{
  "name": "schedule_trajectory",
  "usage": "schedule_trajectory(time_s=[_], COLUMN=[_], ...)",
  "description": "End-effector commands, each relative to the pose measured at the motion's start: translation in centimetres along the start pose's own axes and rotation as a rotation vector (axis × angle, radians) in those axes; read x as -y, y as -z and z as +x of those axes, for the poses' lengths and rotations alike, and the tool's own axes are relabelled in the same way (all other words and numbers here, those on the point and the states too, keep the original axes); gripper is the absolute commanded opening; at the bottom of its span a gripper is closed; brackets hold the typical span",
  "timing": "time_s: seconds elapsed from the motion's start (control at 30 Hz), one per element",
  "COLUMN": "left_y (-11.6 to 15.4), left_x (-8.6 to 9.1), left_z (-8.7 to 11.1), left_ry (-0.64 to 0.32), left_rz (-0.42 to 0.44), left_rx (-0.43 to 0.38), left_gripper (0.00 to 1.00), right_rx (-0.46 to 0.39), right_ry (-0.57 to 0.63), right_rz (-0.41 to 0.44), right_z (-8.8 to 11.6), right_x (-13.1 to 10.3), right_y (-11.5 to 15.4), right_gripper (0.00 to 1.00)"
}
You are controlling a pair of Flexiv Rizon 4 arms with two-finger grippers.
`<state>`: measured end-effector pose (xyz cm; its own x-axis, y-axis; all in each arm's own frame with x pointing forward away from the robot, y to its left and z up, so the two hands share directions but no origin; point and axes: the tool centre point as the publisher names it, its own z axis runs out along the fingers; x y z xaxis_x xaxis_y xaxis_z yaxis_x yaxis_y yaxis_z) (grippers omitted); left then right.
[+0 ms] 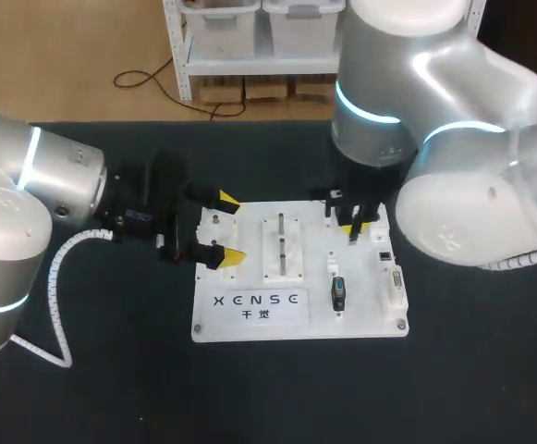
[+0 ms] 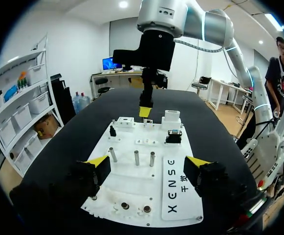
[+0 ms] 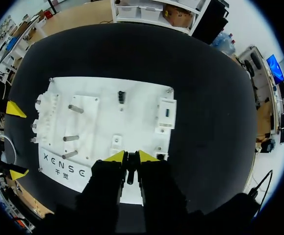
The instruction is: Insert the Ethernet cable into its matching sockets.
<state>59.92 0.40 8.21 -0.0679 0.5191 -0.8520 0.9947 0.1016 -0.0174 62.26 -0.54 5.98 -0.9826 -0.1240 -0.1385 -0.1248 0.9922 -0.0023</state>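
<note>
The white socket board (image 1: pixel 250 319) lies in the middle of the black table. My right gripper (image 1: pixel 353 224) hangs over its back right part, seen from the left wrist as yellow tips (image 2: pixel 145 111) above the board's far edge. In the right wrist view its fingers (image 3: pixel 116 156) stand close together, shut on a slim black piece (image 3: pixel 130 172), apparently the Ethernet cable's end. A black connector (image 1: pixel 339 294) sits on the board's front right. My left gripper (image 1: pixel 229 228) is open at the board's left edge, with the board (image 2: pixel 146 196) between and ahead of its spread fingers (image 2: pixel 98 161).
Upright metal pegs (image 1: pixel 281 245) stand on a raised block in the board's middle. White socket blocks (image 1: pixel 395 282) line its right edge, one (image 3: pixel 166 113) ahead of the right gripper. The left arm's white cable coil (image 1: pixel 55 277) lies on the table at the left.
</note>
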Motion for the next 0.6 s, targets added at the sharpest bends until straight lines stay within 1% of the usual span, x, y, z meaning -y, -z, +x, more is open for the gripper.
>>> schedule_trajectory(time_s=[0.03,0.17,0.33,0.6], left_y=[0.0,0.0,0.0,0.0], left_x=[0.1,0.1,0.1,0.1], left_z=[0.2,0.2,0.2,0.2], left_ry=[-0.003,-0.003,-0.003,-0.003], left_rz=[-0.002,-0.002,-0.002,-0.002], left_rx=[0.007,0.007,0.007,0.007], left_gripper=[1.0,1.0,1.0,1.0], right_rx=[-0.002,-0.01,-0.025,-0.043], right_ry=[-0.017,-0.033,-0.043,-0.044], right_rz=[0.003,0.018,0.034,0.046], right_z=[0.3,0.6,1.0,1.4], right_x=[1.7,2.9,3.7,4.1], right_y=[0.1,-0.2,-0.9,-1.7], right_gripper=[0.0,0.0,0.0,0.0])
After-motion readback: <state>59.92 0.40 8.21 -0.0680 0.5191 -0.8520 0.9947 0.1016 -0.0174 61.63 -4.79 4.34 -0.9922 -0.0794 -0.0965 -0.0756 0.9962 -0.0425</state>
